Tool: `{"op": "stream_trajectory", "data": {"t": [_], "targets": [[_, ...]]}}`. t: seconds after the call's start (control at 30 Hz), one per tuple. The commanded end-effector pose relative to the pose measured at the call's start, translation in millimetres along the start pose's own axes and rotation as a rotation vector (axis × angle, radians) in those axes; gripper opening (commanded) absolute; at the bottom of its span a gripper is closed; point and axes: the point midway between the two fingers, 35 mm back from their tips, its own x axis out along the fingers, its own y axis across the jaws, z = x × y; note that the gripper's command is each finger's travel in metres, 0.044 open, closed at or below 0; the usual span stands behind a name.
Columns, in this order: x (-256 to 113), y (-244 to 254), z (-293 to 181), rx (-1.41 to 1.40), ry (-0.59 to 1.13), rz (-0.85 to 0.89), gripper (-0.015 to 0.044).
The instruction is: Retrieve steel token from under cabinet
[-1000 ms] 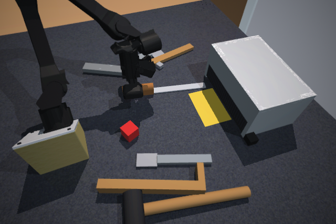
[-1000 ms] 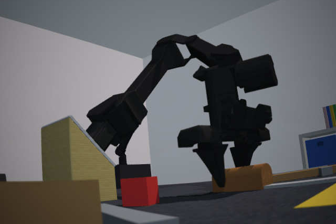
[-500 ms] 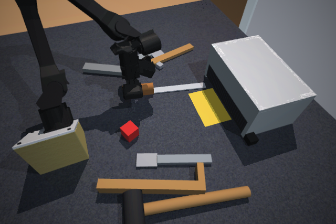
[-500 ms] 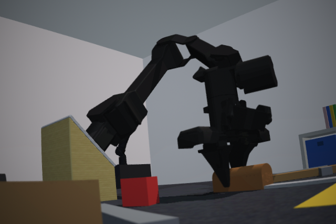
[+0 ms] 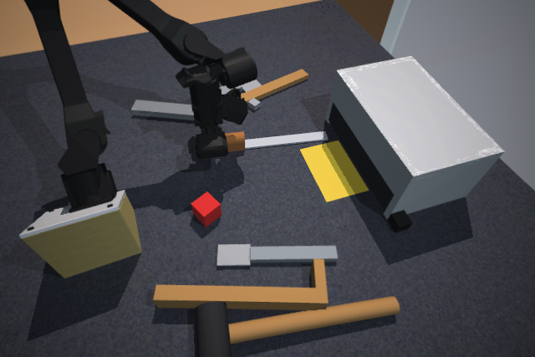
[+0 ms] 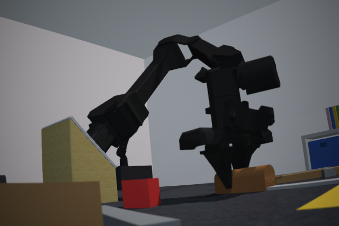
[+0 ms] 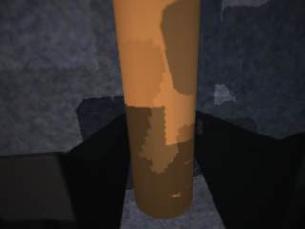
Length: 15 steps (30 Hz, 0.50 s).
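My gripper [image 6: 234, 177] [image 7: 157, 120] is shut on the rounded orange-brown handle [image 5: 236, 141] [image 6: 246, 178] [image 7: 159, 72] of a tool lying low at the table. Its long thin flat pale blade [image 5: 282, 140] points to the cabinet [image 5: 431, 119], the tip at the far end of the cabinet's dark slotted front. Whether the tip is under the cabinet I cannot tell. The yellow marked area [image 5: 317, 171] [image 6: 323, 200] lies in front of the cabinet, beside the blade's tip, with nothing seen on it. The steel token is not visible in any view.
A red cube [image 5: 206, 209] [image 6: 139, 193] stands nearer the arm's base. A grey bar with a square end [image 5: 293, 253], a wooden hook [image 5: 233, 294] and a mallet [image 5: 315, 319] lie at the near side. Another grey bar [image 5: 161, 109] and a wooden bar [image 5: 281, 84] lie behind the gripper.
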Motion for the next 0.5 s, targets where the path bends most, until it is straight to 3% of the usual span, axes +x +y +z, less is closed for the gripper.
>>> {"op": "stream_trajectory", "data": {"t": [0.0, 0.47], "targets": [[-0.3, 0.6, 4.5, -0.005, 0.0, -0.001, 0.0], [-0.4, 1.1, 21.0, -0.01, 0.0, -0.002, 0.0]]}}
